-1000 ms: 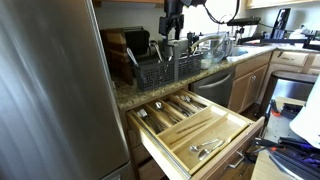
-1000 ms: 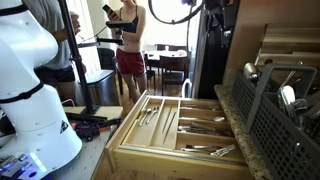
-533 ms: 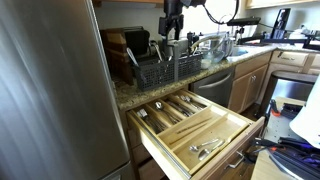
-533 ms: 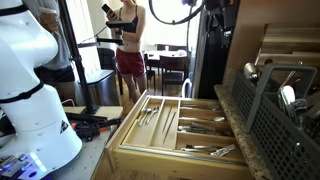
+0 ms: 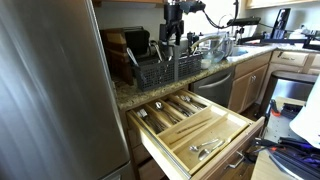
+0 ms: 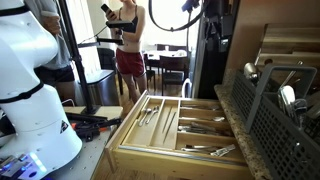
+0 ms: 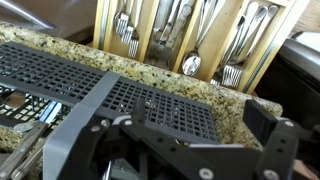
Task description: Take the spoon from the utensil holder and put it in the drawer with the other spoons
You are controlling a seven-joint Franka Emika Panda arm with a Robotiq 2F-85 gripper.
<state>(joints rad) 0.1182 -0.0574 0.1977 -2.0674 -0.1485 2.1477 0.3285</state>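
Note:
The utensil holder (image 5: 160, 68), a black mesh basket, stands on the granite counter and also shows in the other exterior view (image 6: 275, 125) and the wrist view (image 7: 60, 75). A silvery spoon (image 6: 288, 97) sticks up inside it among dark utensils. My gripper (image 5: 170, 38) hangs just above the holder, open and with nothing in it. In the wrist view the gripper (image 7: 175, 130) has its fingers (image 7: 270, 125) spread wide over the basket's rim. Below the counter the pale wooden drawer (image 5: 225, 135) is pulled out. Other spoons (image 7: 195, 50) lie in a middle compartment, between knives and forks.
A steel fridge door (image 5: 50, 90) fills the near left. Glass bowls (image 5: 215, 45) stand beside the holder on the counter (image 5: 125, 95). A person (image 6: 128, 50) stands far back. A white robot base (image 6: 30, 90) stands near the drawer's (image 6: 135, 150) front.
The arm has shifted slightly above the holder. The jaws stay open and nothing in the drawer has moved.

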